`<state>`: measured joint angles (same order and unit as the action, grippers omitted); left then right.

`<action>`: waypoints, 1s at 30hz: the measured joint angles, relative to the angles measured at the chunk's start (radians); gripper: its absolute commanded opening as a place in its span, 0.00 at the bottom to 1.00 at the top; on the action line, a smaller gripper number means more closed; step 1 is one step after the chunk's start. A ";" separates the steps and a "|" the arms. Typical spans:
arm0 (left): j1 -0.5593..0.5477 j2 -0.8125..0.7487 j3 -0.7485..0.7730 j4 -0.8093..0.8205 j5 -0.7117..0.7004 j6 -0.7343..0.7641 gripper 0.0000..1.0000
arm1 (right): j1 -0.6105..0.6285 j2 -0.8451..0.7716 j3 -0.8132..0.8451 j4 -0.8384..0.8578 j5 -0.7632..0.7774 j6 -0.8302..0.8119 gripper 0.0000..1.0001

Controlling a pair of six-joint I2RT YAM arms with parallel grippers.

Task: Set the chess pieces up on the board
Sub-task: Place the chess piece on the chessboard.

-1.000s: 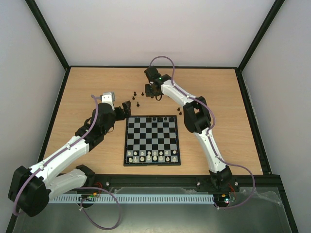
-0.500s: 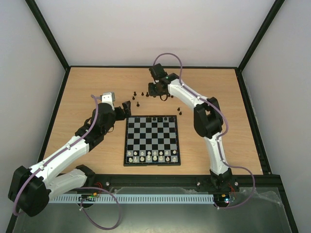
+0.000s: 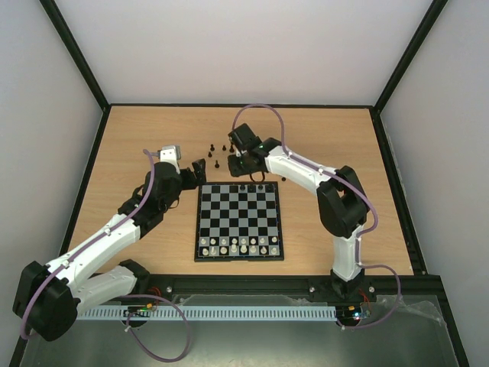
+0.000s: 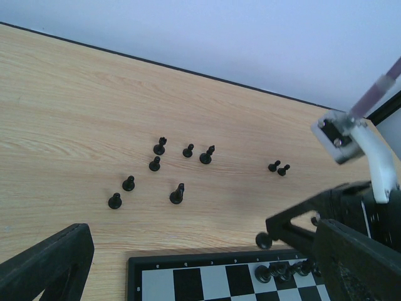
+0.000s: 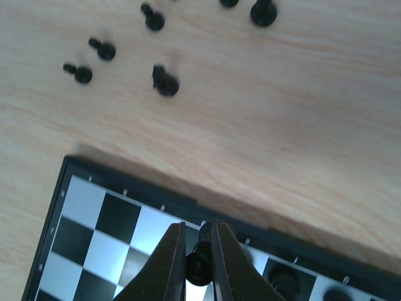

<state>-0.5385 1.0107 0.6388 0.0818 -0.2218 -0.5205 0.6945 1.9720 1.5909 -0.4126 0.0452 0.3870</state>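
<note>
Station check, remote console.

Right tool (image 5: 197, 237): jaws drawn almost together, pinching one small black piece (image 5: 198, 268) near its top. It hangs over the far edge of the board (image 3: 238, 218), above the back rank. I cannot tell whether the base touches a square.

Left tool (image 3: 200, 171): jaws spread wide, holding nothing, parked just beside the board's far-left corner.

Task items: a few black men stand on the far rank (image 4: 282, 271). The other black chess pieces (image 4: 177, 195) are scattered on the tabletop (image 3: 137, 138) beyond the board, some of them close together. The white pieces (image 3: 237, 245) line the near rank. My judgement is that the black side is early in its set-up.

Risks from here, as I judge them:
- The grip is narrow and high on the piece (little surface for the fingers), so the piece could swivel or slip during descent and land tilted.
- The target square lies close to the frame. A small lateral error would set the base on the border or across a line, and it may topple on release.
- Neighbours on the same rank stand near. Opening the jaws, or a sideways withdrawal, could knock them over.
- The two wrists are near each other at that corner. If I moved the left arm now, the two could meet
</note>
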 measured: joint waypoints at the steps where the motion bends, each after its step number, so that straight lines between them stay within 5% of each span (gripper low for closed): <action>1: 0.000 0.000 0.000 0.000 0.000 0.000 0.99 | 0.008 -0.010 -0.020 0.006 -0.001 0.002 0.03; 30: 0.000 0.012 0.000 0.000 -0.008 0.000 0.99 | 0.054 -0.006 -0.114 0.089 -0.039 0.022 0.03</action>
<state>-0.5385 1.0225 0.6388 0.0818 -0.2295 -0.5201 0.7486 1.9656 1.4773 -0.3233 0.0063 0.4088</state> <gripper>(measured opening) 0.991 0.096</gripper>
